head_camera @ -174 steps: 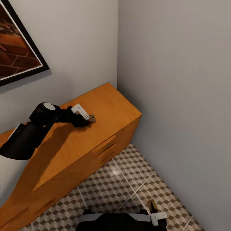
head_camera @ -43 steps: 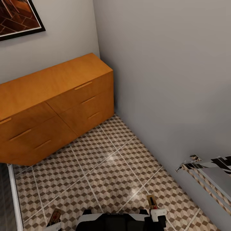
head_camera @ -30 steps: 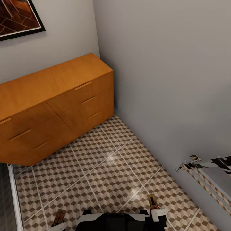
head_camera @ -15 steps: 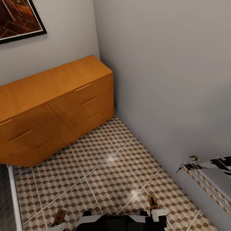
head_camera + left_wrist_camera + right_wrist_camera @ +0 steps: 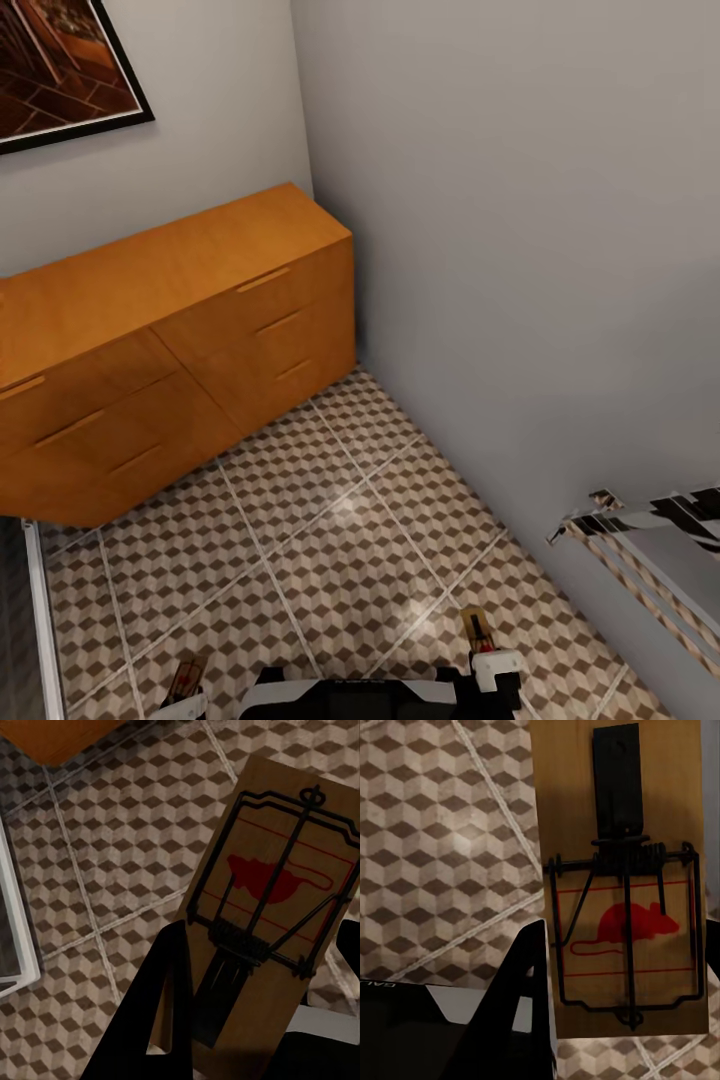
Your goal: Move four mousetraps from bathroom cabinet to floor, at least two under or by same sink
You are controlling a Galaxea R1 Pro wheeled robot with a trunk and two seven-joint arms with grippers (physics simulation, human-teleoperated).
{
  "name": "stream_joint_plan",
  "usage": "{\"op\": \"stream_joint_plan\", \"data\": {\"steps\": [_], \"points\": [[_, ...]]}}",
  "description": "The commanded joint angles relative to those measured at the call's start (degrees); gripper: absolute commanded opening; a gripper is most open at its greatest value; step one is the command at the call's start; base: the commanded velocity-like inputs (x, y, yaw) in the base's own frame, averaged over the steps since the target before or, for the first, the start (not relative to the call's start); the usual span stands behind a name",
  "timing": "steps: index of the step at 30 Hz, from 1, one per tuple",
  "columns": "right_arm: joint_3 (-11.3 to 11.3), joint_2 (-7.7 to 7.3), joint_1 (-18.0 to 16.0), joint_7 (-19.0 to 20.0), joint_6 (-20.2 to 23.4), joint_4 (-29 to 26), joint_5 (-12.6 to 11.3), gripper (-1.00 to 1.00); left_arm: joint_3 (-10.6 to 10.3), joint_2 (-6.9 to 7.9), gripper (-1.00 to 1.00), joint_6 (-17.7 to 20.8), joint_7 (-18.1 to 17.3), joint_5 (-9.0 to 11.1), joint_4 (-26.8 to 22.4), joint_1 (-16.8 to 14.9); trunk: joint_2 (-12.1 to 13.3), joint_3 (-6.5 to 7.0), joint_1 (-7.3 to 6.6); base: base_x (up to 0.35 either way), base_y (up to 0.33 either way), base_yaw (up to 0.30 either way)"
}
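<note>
Two mousetraps are in my hands. In the left wrist view a brown wooden mousetrap [image 5: 274, 915] with a red mouse mark sits between dark fingers [image 5: 161, 1012] of my left gripper [image 5: 259, 967], shut on it. My right gripper [image 5: 622, 975] is shut on another mousetrap [image 5: 622, 877]. From the head, both traps [image 5: 185, 678] [image 5: 477, 628] hang low over the cube-patterned bathroom floor [image 5: 330, 520], the right gripper [image 5: 490, 662] beside my base. The orange-brown cabinet [image 5: 180, 330] stands in the far corner with its drawers closed and bare top. The sink is out of view.
Grey walls meet behind the cabinet. A framed picture [image 5: 60, 70] hangs at upper left. A metal towel rail [image 5: 640, 540] juts from the right wall. A white frame edge [image 5: 35, 620] runs along the floor at the left. My base [image 5: 405, 1020] is below.
Since 5.8 s ago my left arm has left the cabinet top with a mousetrap and I have backed away. Lately the view shifted slightly, so the camera moved; both traps stay held.
</note>
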Motion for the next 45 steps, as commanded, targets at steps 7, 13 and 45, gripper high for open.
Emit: {"op": "stream_joint_plan", "data": {"steps": [7,13,45], "points": [[0.49,0.03,-0.02,-0.52,-0.04,0.08,-0.26,-1.0,-0.44,-0.11,-1.0,2.83,0.67,-0.39,0.08,-0.04,-0.08,0.58,0.03,0.0,0.0,0.0],[0.49,0.06,-0.02,-0.52,-0.04,0.09,-0.24,-1.0,-0.45,-0.12,-1.0,3.95,0.48,-0.42,0.07,-0.04,-0.08,1.11,0.03,0.0,0.0,0.0],[0.49,0.06,-0.02,-0.43,-0.04,0.1,-0.19,-1.0,-0.46,-0.12,-1.0,4.13,0.37,-0.42,0.06,-0.04,-0.08,4.03,0.03,0.0,0.0,0.0]]}}
